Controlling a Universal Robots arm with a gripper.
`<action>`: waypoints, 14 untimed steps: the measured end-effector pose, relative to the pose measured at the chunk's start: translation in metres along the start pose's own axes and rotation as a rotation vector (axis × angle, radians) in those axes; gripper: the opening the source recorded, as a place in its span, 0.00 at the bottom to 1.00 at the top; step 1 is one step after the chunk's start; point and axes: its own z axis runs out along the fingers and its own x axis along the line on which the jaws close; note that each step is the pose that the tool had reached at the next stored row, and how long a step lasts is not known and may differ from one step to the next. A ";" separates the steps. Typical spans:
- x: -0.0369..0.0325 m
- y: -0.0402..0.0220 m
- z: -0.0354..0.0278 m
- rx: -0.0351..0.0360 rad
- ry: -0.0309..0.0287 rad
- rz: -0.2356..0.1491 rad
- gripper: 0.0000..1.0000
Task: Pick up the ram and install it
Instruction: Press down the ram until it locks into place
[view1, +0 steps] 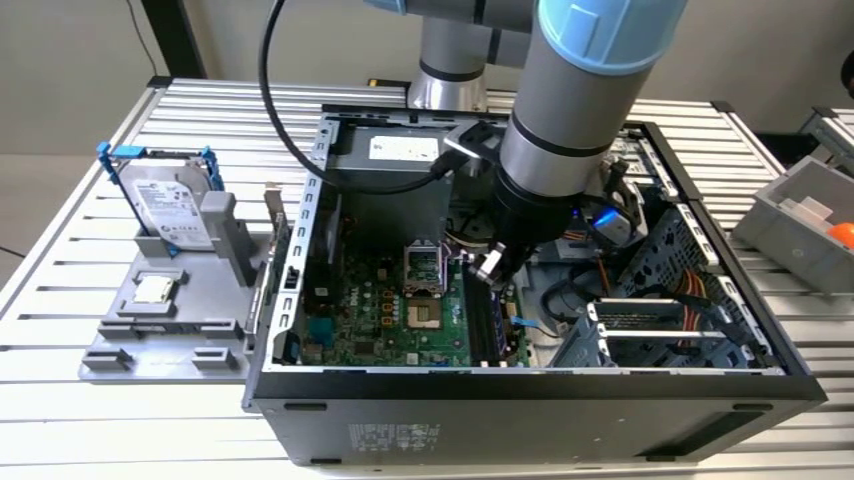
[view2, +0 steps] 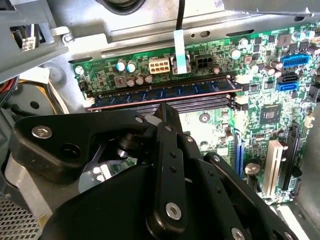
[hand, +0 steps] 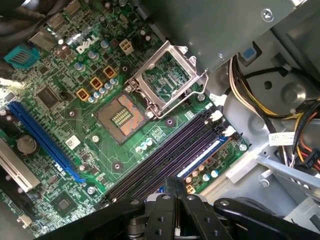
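The ram (view2: 165, 93), a thin, long dark blue circuit board with a row of small chips, stands on edge in the outermost of the long black motherboard memory slots (hand: 165, 157), and in the second wrist view it runs the whole length of that slot between the end latches. In the first wrist view it shows as a pale blue strip (hand: 202, 156) in the slot nearest the case wall. The black gripper (view2: 167, 125) sits just above the slots, its fingers (view2: 169, 165) drawn together, meeting with no visible gap and holding nothing; the ram stands apart from them, seated in the board.

Beside the slots on the green motherboard (hand: 90, 125) lies the open silver processor socket (hand: 165, 82) with its metal frame lifted, and further off a long blue expansion slot (hand: 42, 140). On the other side of the ram, bundles of yellow, black and orange cables (hand: 250, 95) crowd the case wall close to the slot ends.

In the exterior view the grey arm (view1: 574, 130) with its light blue joint cap reaches down into the open black computer case (view1: 534, 400), the gripper (view1: 489, 268) low over the slots near the case's middle. A metal drive cage (view1: 667, 330) fills the exterior view's right of the case. To the exterior view's left, on the slatted metal desk (view1: 160, 420), a grey holder (view1: 167, 310) carries a silver hard drive in a blue frame (view1: 167, 205).
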 end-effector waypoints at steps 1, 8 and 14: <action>0.0000 0.0000 0.0000 -0.0003 0.0000 -0.004 0.00; 0.0000 0.0000 0.0000 -0.0013 0.0007 -0.033 0.00; 0.0000 0.0000 -0.0001 -0.0018 0.0014 -0.055 0.00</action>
